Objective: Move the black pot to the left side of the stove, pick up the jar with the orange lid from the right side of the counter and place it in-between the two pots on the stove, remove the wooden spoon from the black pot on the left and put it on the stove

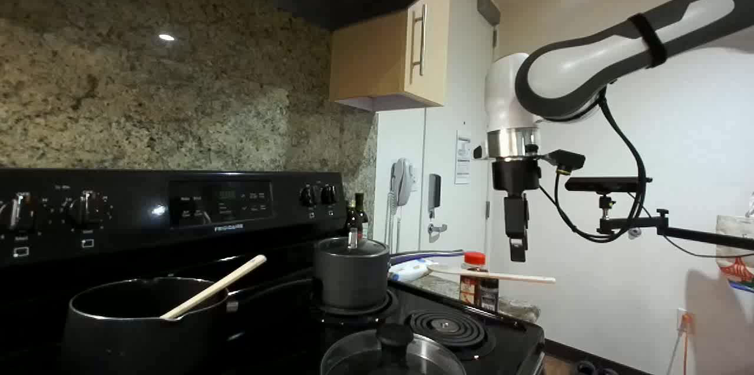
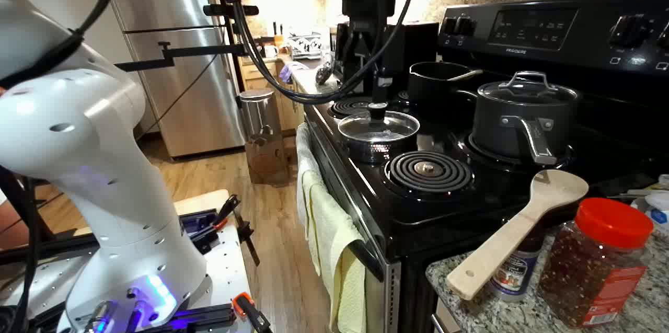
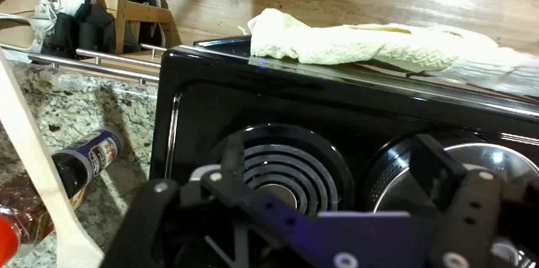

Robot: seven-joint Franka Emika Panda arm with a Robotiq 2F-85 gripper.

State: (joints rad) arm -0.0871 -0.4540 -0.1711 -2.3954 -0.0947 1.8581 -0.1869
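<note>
As the gripper [image 3: 332, 154] hangs above the stove [image 3: 236, 99], its fingers [image 3: 433, 167] stand wide apart. Behind one finger in the wrist view shows a coil burner [image 3: 294, 171], and behind the other the glass-lidded pan [image 3: 511, 156]. A pale yellow towel [image 2: 334, 239] drapes down the stove's front. Toward the back panel [image 2: 593, 53], at the end nearer the granite counter [image 2: 481, 317], the grey pot [image 2: 515, 108] sits on a burner with its lid on. Farther from the counter, also toward the back, is the black pot [image 1: 141, 339]; in both exterior views the wooden spoon [image 1: 215, 287] leans in it, handle poking up past the rim. On the counter, the jar with the orange lid [image 2: 590, 270] stands upright just beside a small bottle with a purple label [image 2: 512, 275]. Above that bottle a flat wooden spatula [image 2: 515, 231] lies aslant; it seems to rest on the bottle, though the contact is hard to make out.
</note>
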